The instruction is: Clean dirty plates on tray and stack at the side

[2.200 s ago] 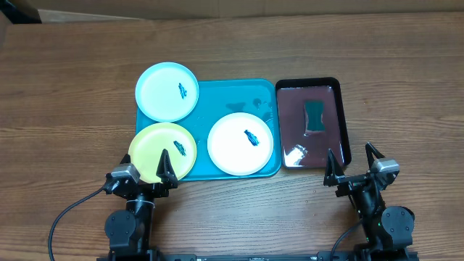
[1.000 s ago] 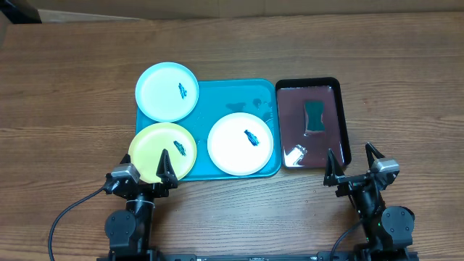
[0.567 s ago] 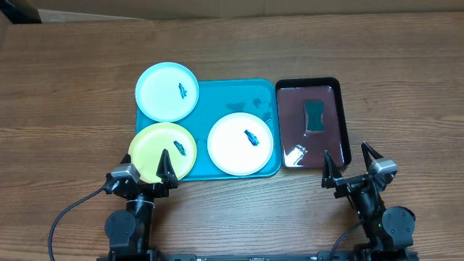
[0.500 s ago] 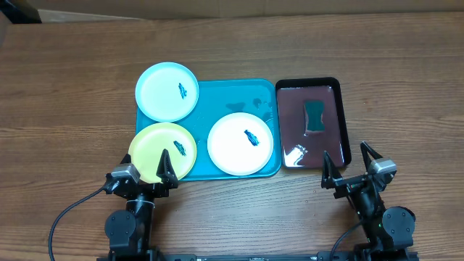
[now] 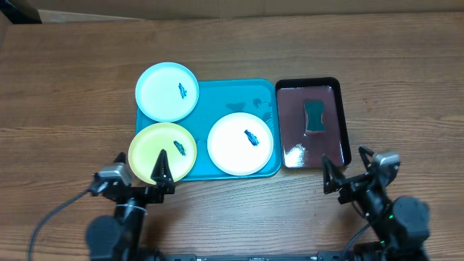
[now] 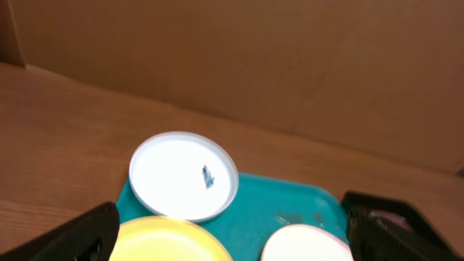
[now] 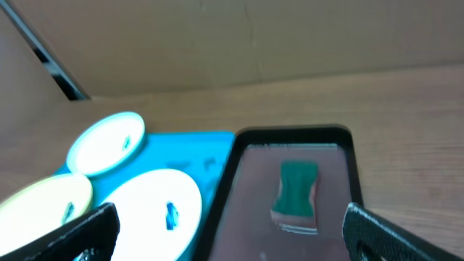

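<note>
The turquoise tray [image 5: 221, 109] lies mid-table. The pale blue plate [image 5: 167, 91] overhangs its back left corner, the yellow-green plate [image 5: 162, 152] overhangs its front left corner, and the white plate [image 5: 240, 143] sits at its front right. Each has a small dark smear. My left gripper [image 5: 140, 170] is open and empty at the front, just before the yellow-green plate. My right gripper [image 5: 346, 170] is open and empty before the black tray. The left wrist view shows the pale blue plate [image 6: 184, 175], the yellow-green plate [image 6: 167, 243] and the white plate [image 6: 304, 246].
A smaller black tray [image 5: 345, 123] with dark liquid and a green sponge [image 5: 314, 116] stands right of the turquoise tray. The right wrist view shows that sponge [image 7: 297, 188] and the white plate [image 7: 152, 210]. A cardboard wall runs along the table's back.
Both arms have shifted: the left gripper rose, the right gripper rose a little less. Plates, trays and sponge have not moved.
</note>
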Available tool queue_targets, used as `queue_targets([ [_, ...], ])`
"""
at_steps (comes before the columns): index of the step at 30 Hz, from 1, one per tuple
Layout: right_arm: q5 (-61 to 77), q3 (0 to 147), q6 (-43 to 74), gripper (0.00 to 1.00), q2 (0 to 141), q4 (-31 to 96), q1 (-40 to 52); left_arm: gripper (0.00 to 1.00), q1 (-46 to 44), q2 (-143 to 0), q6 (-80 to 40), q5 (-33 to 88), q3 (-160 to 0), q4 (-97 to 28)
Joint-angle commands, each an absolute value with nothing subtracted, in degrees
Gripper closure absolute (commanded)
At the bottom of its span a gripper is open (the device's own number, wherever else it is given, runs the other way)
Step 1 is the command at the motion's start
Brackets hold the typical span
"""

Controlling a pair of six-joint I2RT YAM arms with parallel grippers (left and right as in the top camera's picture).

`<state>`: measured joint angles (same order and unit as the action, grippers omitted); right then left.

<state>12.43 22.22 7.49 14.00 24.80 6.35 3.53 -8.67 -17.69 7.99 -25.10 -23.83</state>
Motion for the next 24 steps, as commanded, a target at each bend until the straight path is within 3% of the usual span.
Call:
queue_targets([
  [1, 11.62, 35.75, 7.44, 0.00, 26.96, 28.80, 5.98, 0.00, 3.75, -20.99, -12.47, 12.19, -41.58, -32.45],
  [9, 16.67, 76.53, 7.46, 0.00, 63.90, 58.39, 5.98, 0.00, 3.73, -62.46, -8.12, 18.06, -91.61, -79.96],
  [13, 20.60, 90.61, 7.07, 0.00, 75.22, 70.74, 5.98, 0.02, 3.73, -76.09, -7.57, 18.00, -104.53, -92.82],
  [14, 20.67, 92.58, 7.07, 0.05, 77.17, 72.71, 5.98, 0.16, 3.73, -78.54, -7.44, 18.11, -105.58, -94.43],
  [15, 20.64, 93.58, 7.09, 0.14, 78.74, 73.80, 5.98, 0.41, 3.68, -80.53, -7.44, 18.09, -105.69, -95.26],
  [16, 20.64, 93.73, 7.38, 0.23, 79.79, 74.15, 5.98, 0.76, 3.66, -82.11, -7.46, 18.06, -105.43, -95.70],
  [17, 20.64, 93.71, 7.55, 0.31, 80.55, 74.52, 5.98, 0.90, 3.57, -83.72, -7.44, 18.00, -104.79, -96.07],
  [19, 20.43, 93.71, 7.75, 0.39, 82.32, 75.59, 6.35, 0.96, 2.90, -86.19, -7.44, 17.43, -102.67, -95.68],
  [21, 18.76, 93.71, 7.75, 0.41, 84.16, 76.90, 7.35, 0.96, 1.58, -87.85, -7.27, 17.26, -99.72, -93.78],
  [24, 13.65, 93.58, 9.15, 0.41, 87.09, 78.22, 9.47, 0.87, -1.21, -89.21, -7.31, 17.45, -93.69, -88.58],
])
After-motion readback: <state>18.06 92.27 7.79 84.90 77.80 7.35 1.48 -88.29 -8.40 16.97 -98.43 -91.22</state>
